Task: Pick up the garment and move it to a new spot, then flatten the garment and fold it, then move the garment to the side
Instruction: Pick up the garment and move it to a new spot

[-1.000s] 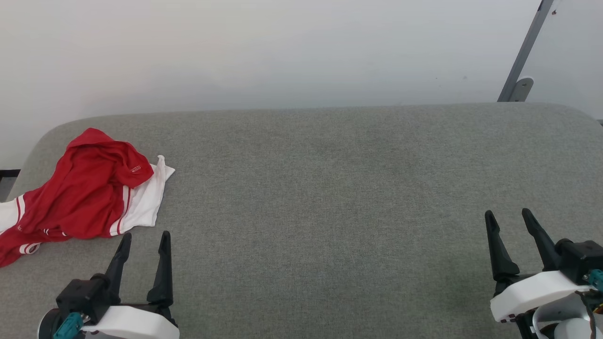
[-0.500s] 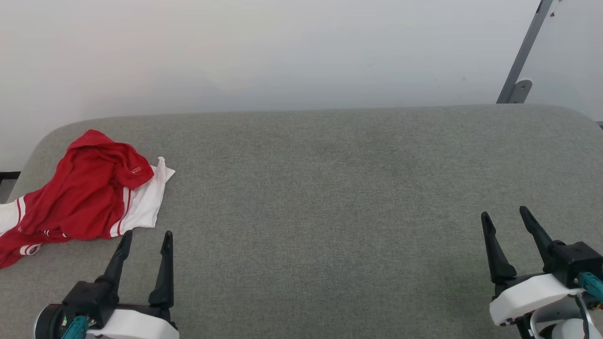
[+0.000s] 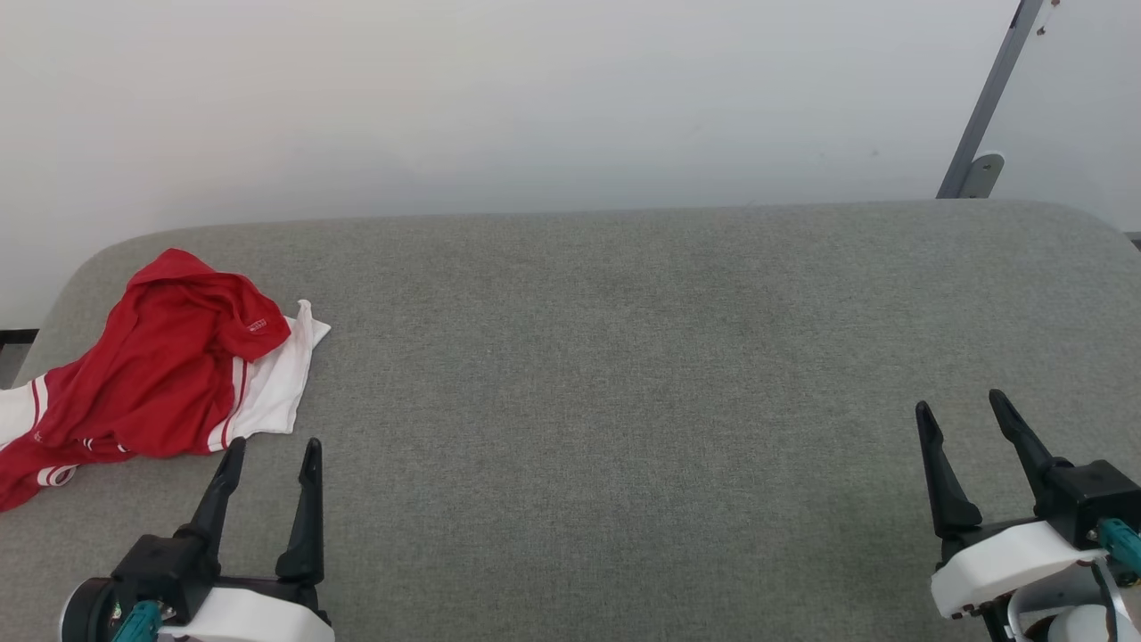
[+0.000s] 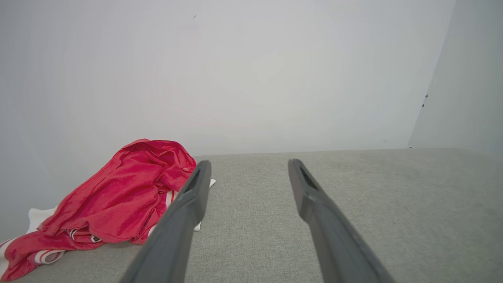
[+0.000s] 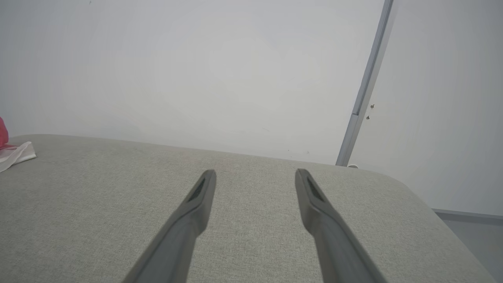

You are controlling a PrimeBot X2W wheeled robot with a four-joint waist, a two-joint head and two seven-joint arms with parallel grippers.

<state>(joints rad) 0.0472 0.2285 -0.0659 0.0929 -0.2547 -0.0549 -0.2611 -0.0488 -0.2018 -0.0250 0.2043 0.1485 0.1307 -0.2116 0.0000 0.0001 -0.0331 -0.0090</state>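
One garment (image 3: 160, 374) crumpled, just beyond left hand (image 3: 274, 444), seemingly apart

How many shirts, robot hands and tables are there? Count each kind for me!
shirt: 1
robot hands: 2, the left hand and the right hand
grey table: 1
Total: 4

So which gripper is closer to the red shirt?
Left. The left gripper sits just short of the garment; the right gripper is far across the grey surface.
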